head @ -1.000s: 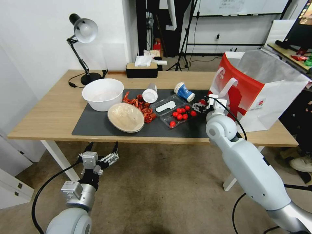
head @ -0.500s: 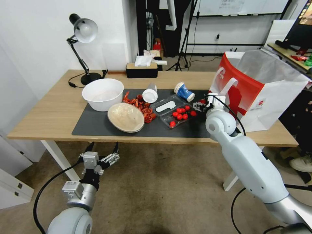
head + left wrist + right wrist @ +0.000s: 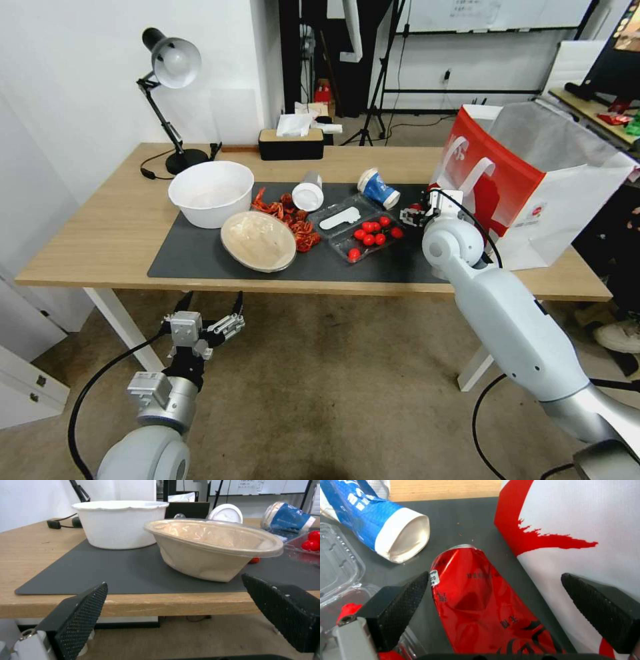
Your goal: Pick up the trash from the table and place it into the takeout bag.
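The right gripper is held open at the right end of the mat, its fingers spread to either side of the red can, which lies on its side between them. The can rests just beside the red front of the bag, with the blue cup tipped over near its far end and the clear tray of red fruit on its other side.

For a clean grasp, the gripper should be centred over the can's body so that one finger slips into the narrow gap by the bag wall without snagging the paper, while the other is kept clear of the tray's edge. The can looks dented, so a light squeeze is advised, and a straight lift before it is carried over the bag's open top.

The left gripper is parked below the table's near edge, fingers open, facing the beige bowl.
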Available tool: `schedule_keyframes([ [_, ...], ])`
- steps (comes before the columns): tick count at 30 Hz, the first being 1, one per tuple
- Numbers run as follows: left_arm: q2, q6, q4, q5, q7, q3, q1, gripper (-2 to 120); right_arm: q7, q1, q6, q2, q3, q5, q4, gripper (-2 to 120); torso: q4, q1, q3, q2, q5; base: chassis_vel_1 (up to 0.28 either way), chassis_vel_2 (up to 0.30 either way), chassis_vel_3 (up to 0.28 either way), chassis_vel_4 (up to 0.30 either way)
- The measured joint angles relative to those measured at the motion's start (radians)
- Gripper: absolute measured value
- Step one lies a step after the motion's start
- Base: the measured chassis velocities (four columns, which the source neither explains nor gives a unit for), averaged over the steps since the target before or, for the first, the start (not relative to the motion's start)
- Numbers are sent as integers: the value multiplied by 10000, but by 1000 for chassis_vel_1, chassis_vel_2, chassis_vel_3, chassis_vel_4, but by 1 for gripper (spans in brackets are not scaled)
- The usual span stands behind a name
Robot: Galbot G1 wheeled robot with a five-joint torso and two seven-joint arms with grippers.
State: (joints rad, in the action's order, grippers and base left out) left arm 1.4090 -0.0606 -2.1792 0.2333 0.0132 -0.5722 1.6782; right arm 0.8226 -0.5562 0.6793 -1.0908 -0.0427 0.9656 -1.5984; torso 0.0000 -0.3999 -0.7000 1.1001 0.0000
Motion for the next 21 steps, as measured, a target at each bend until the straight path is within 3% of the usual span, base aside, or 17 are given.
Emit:
schedule_keyframes([
  [21, -5, 6, -53, -11, -20, 3, 10, 100, 63, 5, 118, 26, 281, 170, 198, 100, -1, -1, 0, 0, 0, 0, 0, 0, 0],
])
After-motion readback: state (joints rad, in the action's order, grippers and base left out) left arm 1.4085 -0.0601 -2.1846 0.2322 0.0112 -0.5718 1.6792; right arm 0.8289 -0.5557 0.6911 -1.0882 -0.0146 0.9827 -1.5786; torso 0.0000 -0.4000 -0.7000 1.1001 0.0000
